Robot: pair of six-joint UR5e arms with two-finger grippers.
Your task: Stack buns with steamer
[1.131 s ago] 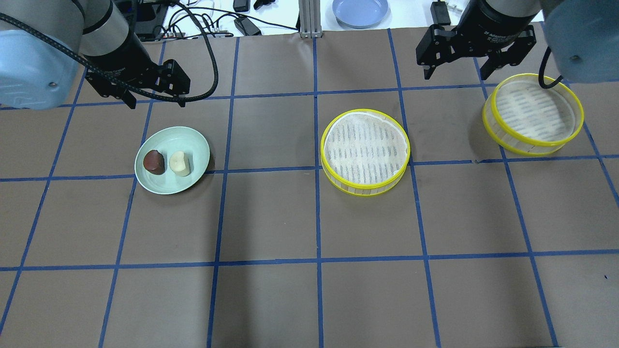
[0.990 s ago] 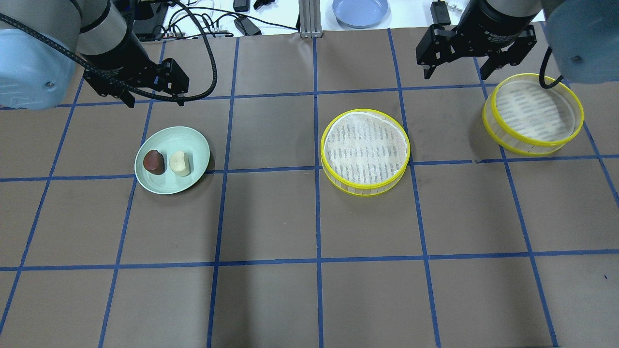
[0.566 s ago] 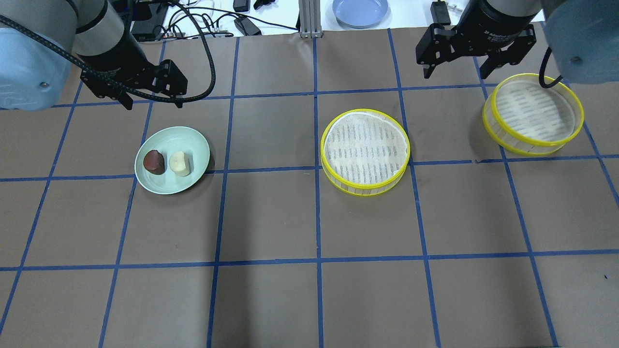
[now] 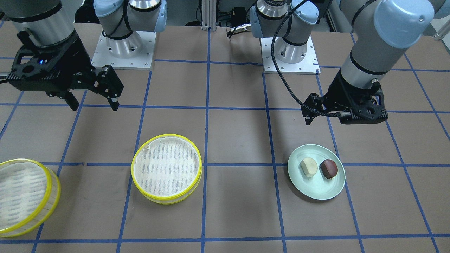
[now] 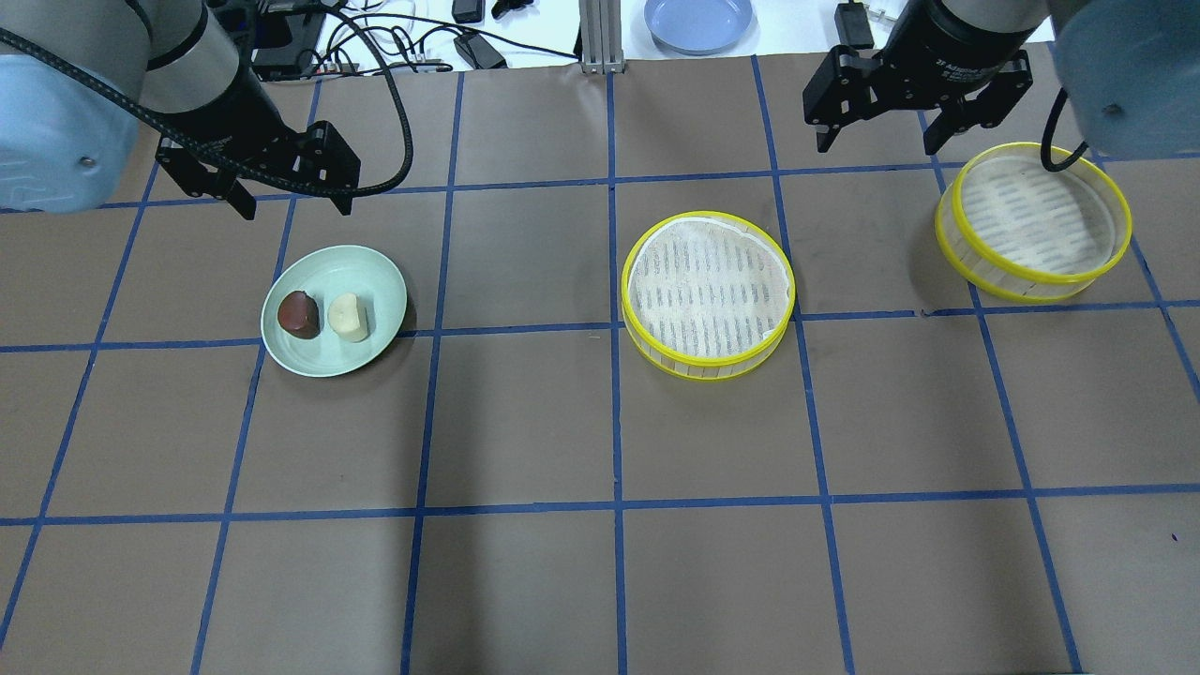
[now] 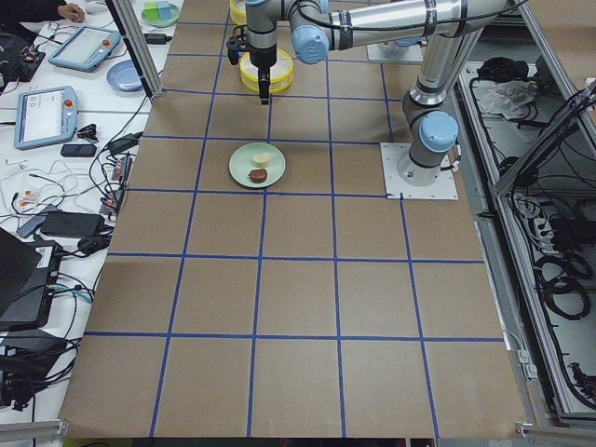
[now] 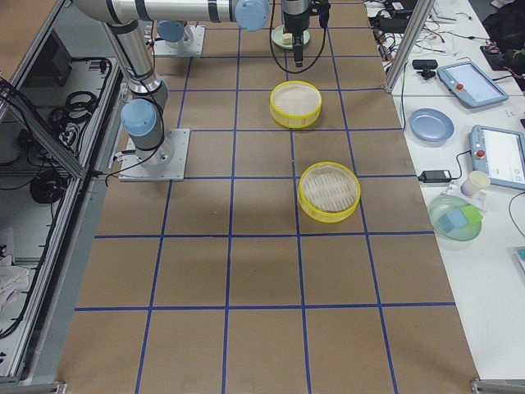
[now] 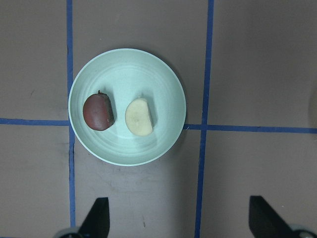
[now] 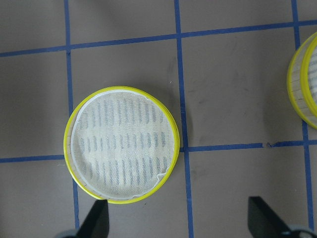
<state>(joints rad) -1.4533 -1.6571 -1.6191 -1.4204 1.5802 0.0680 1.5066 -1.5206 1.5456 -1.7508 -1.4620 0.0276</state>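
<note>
- Overhead exterior view: the left gripper has moved a little since a moment ago. It now looks a bit nearer the green plate.
- It hangs high up near the plate. I cannot tell if it is right over it.
- Nothing else has changed. The right gripper is in almost the same spot.
- So I think the job is only starting. The left arm is going for a bun, and no bun is picked up yet.
- Both grippers have their fingers spread wide apart, and neither one holds anything.
- The white bun and the brown bun lie side by side on the plate, close but not touching.
- Each bun is longer one way, and that long way points away from the robot.
- The left gripper's fingers are spread from side to side, so I think they would squeeze a bun across its short way.
- The middle tray sits empty, well apart from the plate.
- The other tray is empty too, near the right gripper.
</note>
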